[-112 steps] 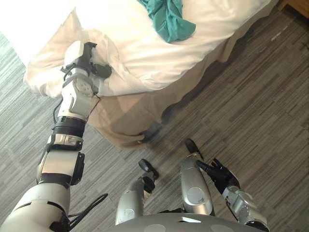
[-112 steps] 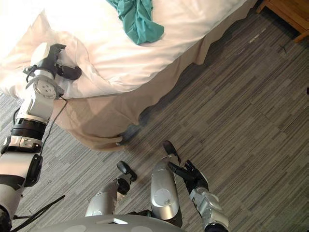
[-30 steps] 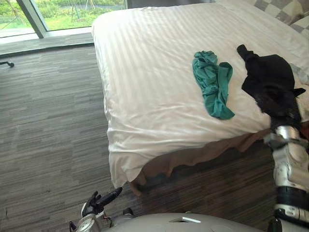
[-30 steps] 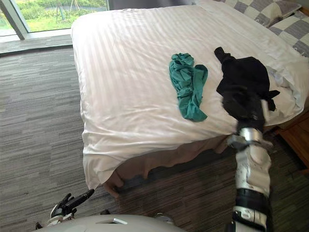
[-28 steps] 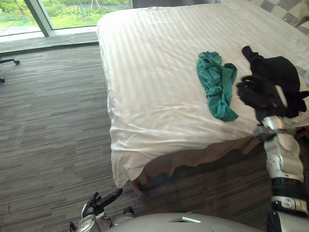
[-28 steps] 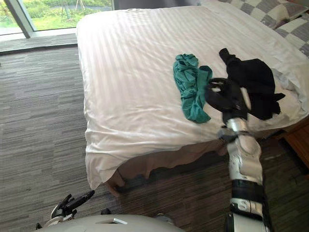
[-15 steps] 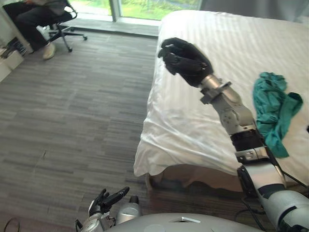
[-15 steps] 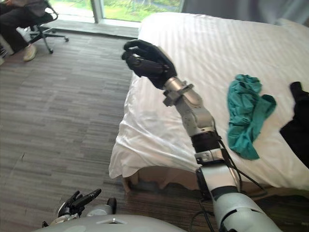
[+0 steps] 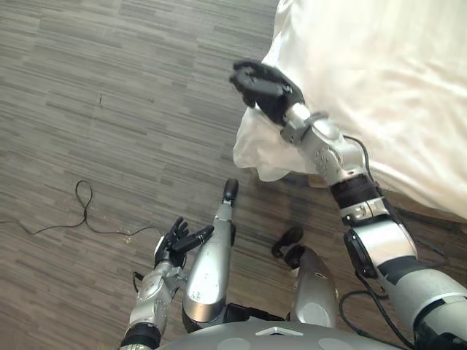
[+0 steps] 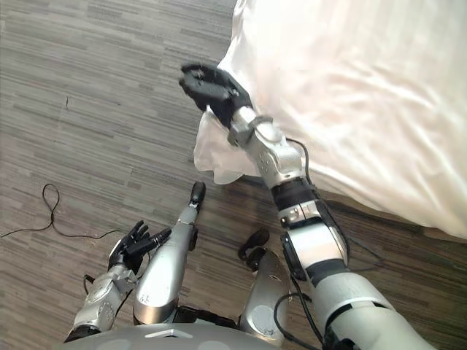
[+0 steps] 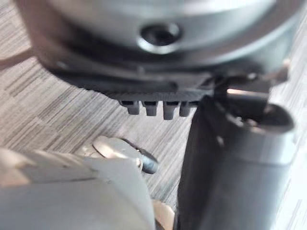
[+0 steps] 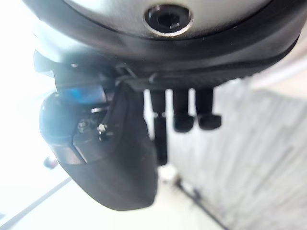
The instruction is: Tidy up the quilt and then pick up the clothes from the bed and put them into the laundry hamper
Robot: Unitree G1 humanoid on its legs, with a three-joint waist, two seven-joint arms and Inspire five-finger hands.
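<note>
The white quilt (image 9: 379, 80) covers the bed at the upper right, and its corner (image 9: 261, 149) droops toward the floor. My right hand (image 9: 264, 89) is raised at the quilt's edge just above that corner, with its fingers curled. I see no cloth in it, and in the right wrist view the curled fingers (image 12: 184, 112) hold nothing, with bright quilt on one side and floor on the other. My left hand (image 9: 175, 242) hangs low over the floor at the lower left, fingers straight, away from the bed.
Grey striped flooring (image 9: 109, 87) stretches to the left of the bed. A strip of tan bed skirt (image 10: 408, 219) shows under the quilt's lower edge.
The view has swung down to the bed's corner and the floor, and the teal garment has left it. My right hand has curled and now sits by the quilt's corner. The left hand stays open.
</note>
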